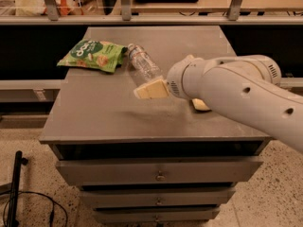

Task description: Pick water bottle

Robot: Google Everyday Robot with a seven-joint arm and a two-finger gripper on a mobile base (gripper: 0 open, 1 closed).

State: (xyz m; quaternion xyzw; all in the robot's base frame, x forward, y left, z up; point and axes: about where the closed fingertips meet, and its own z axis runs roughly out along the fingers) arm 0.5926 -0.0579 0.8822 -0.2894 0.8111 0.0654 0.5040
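— Grey metal table (94, 122) with drawers (161, 171) under it stands on a speckled floor (279, 197), yes? And behind it?

— Yes. Behind it runs a long counter (156, 19) with metal posts, and below this it is dark. On the floor, far down and to the left of the hand, lies a black cable (28, 207).

— Where is the hand?

— The hand (147, 90) is over the middle of the table, pale cream in colour, and it points to the left side of the view. The thick white arm (236, 89) comes to it from the right. A soft shadow lies on the table just below the hand.

— Is the hand open? Does it hold something?

— I cannot tell if it is open or closed. I see nothing held in it.

— And the water bottle?

— The water bottle (143, 63) lies on its side on the table, just behind the hand and a little to the left. Its near end is very close to the hand. I cannot tell whether they touch.

— What more is on the table?

— A green snack bag (92, 56) lies flat, farther left of the hand, beside the far end of the bottle. A yellow sponge (200, 105) shows only partly, to the right of the hand, mostly hidden by the arm.
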